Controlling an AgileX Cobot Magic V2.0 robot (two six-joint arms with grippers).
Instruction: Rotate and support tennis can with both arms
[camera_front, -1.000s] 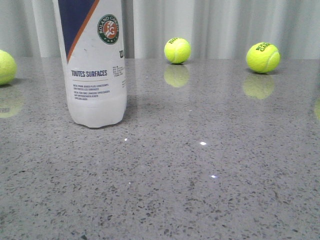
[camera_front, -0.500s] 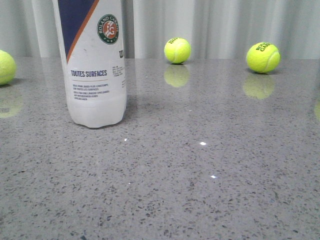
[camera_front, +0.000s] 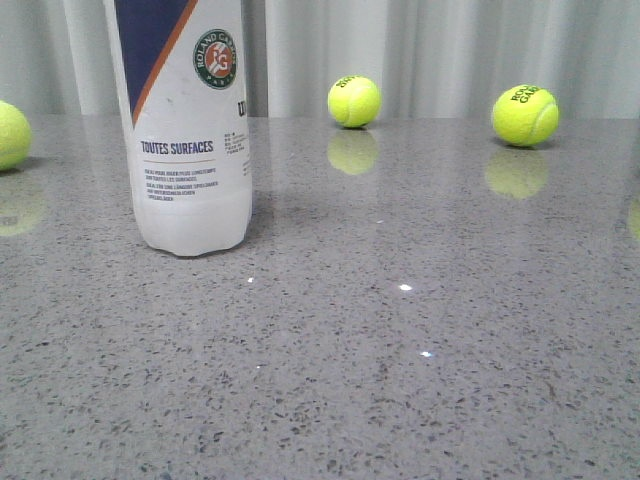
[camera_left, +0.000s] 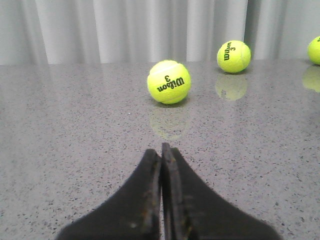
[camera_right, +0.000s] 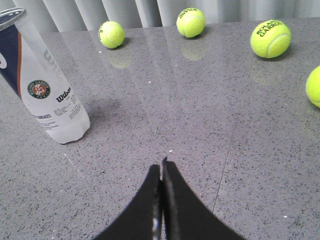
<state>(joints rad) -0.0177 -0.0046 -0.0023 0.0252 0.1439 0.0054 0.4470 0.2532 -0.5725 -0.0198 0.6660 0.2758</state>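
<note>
While the tennis can (camera_front: 184, 130) stands upright on the grey speckled table (camera_front: 420, 380), neither arm has a hand on it. The right gripper (camera_right: 161, 167) hangs over bare tabletop with its two black fingers pressed together, tips touching, nothing between them. From that gripper the can sits well apart, off ahead and to one side, its white base planted flat, navy panel and orange stripe up high, the round Roland Garros emblem (camera_right: 38, 89) facing the camera. Beyond that gripper, several yellow-green balls are strung out near the curtain (camera_right: 130, 10), one of them a Roland Garros ball (camera_right: 270, 38), far forward of the fingertips.

Over to the left gripper (camera_left: 161, 150): jaws closed tight as well, fingers meeting in a thin seam, holding nothing. Straight ahead of its tips, near but clear of them, lies a Wilson 3 ball (camera_left: 169, 82), with a second Wilson ball (camera_left: 233, 56) further back. The can does not show in this wrist view at all.

In the front view the can rises past the top of the frame, no gripper in sight.
</note>
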